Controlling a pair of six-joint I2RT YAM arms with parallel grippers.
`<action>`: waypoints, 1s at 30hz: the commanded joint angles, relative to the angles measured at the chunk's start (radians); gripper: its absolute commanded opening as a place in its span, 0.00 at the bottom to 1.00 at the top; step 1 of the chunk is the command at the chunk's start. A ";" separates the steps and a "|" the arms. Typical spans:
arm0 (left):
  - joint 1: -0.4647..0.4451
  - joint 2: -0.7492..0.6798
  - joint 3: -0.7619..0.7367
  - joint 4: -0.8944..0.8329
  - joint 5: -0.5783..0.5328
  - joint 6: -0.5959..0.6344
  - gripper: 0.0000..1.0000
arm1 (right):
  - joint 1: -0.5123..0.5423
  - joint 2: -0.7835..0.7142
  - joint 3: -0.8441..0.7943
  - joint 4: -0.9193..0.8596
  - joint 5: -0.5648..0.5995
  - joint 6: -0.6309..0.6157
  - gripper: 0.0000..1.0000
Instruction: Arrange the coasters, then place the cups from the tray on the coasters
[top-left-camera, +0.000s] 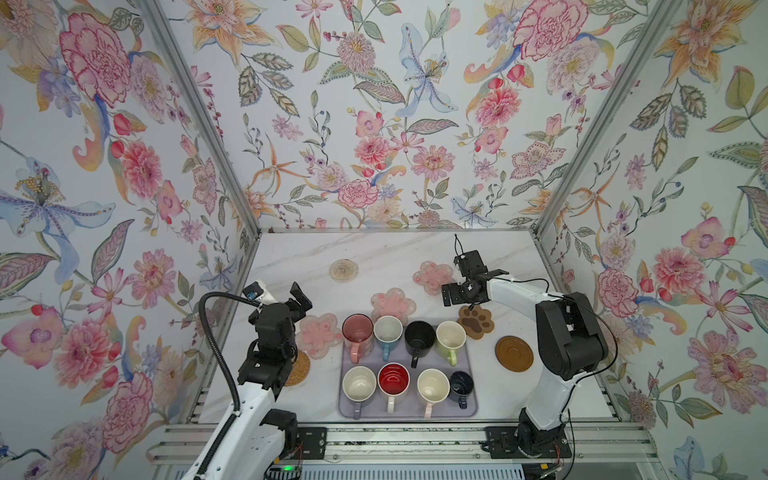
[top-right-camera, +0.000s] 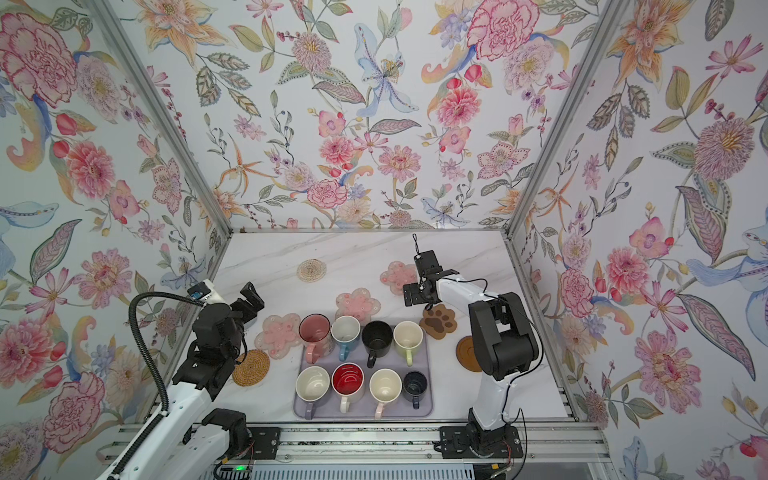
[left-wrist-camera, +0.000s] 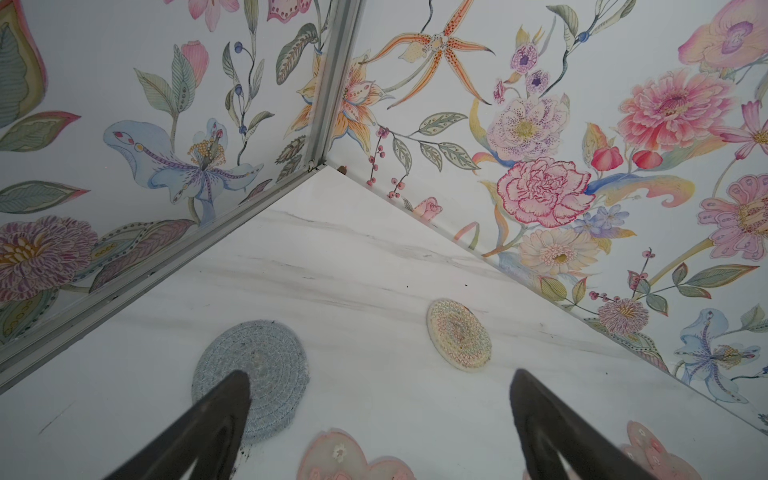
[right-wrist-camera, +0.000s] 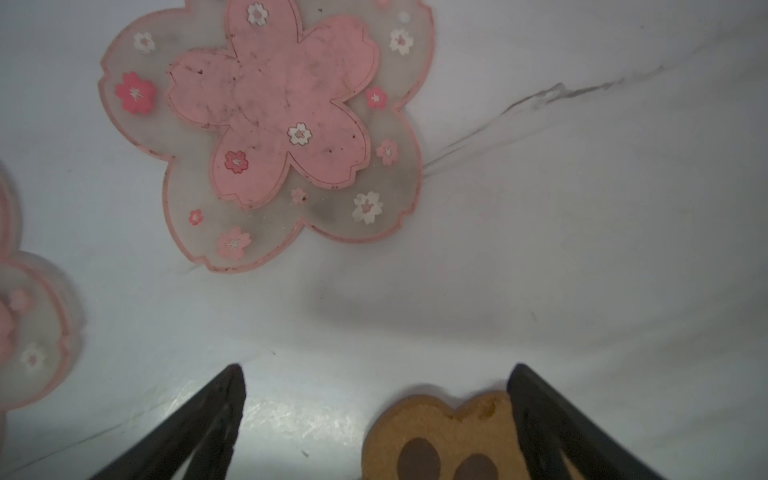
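The pale lavender tray (top-left-camera: 407, 414) lies at the near middle of the marble desk (top-left-camera: 374, 249) and holds all eight cups, upright in two rows of four with their handles toward the near edge. The far row, from left to right, is the pink mug (top-left-camera: 357, 328), the blue mug (top-left-camera: 387, 330), the black mug (top-left-camera: 419, 334) and the light green mug (top-left-camera: 450, 336). The near row is the lavender mug (top-left-camera: 359, 384), the white mug with a red inside (top-left-camera: 393, 380), the cream mug with a pink handle (top-left-camera: 433, 386) and the small navy mug (top-left-camera: 461, 383).

The coasters lie flat on the desk around the tray. One pink flower coaster (top-left-camera: 318, 336) sits against the tray's left edge. A second (top-left-camera: 392, 305) is just behind the far row, and a third (top-left-camera: 432, 276) lies farther back. The clear beaded coaster (top-left-camera: 343, 270) lies well back. The rattan coaster (top-left-camera: 297, 368) is partly under the left arm, and the grey knitted coaster (left-wrist-camera: 266, 361) shows only in the left wrist view. The paw coaster (top-left-camera: 476, 322) and the wooden disc (top-left-camera: 514, 352) lie right of the tray.

The left hand (left-wrist-camera: 378, 374) is released, with its jaws wide apart above the grey coaster's edge, and grasps nothing. The right hand (right-wrist-camera: 377, 368) is also released. It points down over the paw coaster's far edge, and whether it touches the coaster cannot be told.
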 joint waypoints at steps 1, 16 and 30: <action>0.006 0.001 0.013 -0.018 -0.003 -0.014 0.99 | 0.011 0.031 0.041 -0.043 0.040 -0.022 0.99; 0.006 -0.013 0.016 -0.028 -0.024 -0.019 0.99 | 0.019 0.140 0.114 -0.043 0.037 -0.019 0.99; 0.006 -0.019 0.015 -0.032 -0.027 -0.019 0.99 | 0.032 0.228 0.208 -0.043 0.004 0.029 0.99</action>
